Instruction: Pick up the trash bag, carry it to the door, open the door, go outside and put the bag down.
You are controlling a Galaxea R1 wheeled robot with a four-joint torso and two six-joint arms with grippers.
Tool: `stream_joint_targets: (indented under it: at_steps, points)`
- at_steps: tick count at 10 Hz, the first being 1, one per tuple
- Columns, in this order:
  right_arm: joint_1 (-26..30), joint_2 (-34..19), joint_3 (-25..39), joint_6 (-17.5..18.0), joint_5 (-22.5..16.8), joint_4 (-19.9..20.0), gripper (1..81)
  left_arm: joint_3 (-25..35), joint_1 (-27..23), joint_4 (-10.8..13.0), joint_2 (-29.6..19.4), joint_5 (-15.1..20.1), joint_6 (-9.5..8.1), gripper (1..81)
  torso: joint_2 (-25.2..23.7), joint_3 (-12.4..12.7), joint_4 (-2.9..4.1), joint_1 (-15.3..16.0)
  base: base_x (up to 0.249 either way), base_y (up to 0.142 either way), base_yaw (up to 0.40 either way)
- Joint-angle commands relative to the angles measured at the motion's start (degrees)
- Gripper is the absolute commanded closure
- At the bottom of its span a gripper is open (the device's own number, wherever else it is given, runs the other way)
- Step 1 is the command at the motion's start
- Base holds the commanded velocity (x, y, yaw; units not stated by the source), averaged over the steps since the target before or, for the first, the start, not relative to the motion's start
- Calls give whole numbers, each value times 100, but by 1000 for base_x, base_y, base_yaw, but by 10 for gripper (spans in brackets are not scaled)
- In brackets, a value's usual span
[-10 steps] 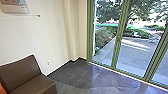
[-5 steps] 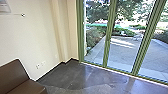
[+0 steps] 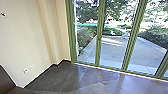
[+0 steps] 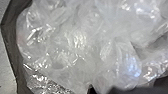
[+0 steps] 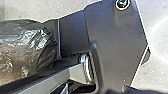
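Bag (image 5: 27,47): dark, glossy, in the right wrist view, close beside the robot's own plate. Left wrist view is taken up by crumpled clear plastic (image 4: 75,42), probably the bag's contents or lining (hard to say which). Likely kept near the body so the load rides steady on the drive. State of either end effector: cannot tell, nor which carries the weight. Head view: one seat (image 3: 6,81) at lower left, apparently set by the wall to leave the floor free; four green uprights (image 3: 99,37) across centre and right; paving (image 3: 113,50) beyond. Count of bags: one, as judged.
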Motion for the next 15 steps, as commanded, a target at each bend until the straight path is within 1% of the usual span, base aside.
stream_joint_targets:
  at_steps: [1,15]
  points:
    - [222,44,19,-19,-333,-52,10,-27,-259,26,-7,446,42,811,0,0,0,0,0,0,-258]
    - [187,61,-43,-10,-324,-44,10,-27,-259,26,2,446,42,811,0,0,0,0,0,0,-290]
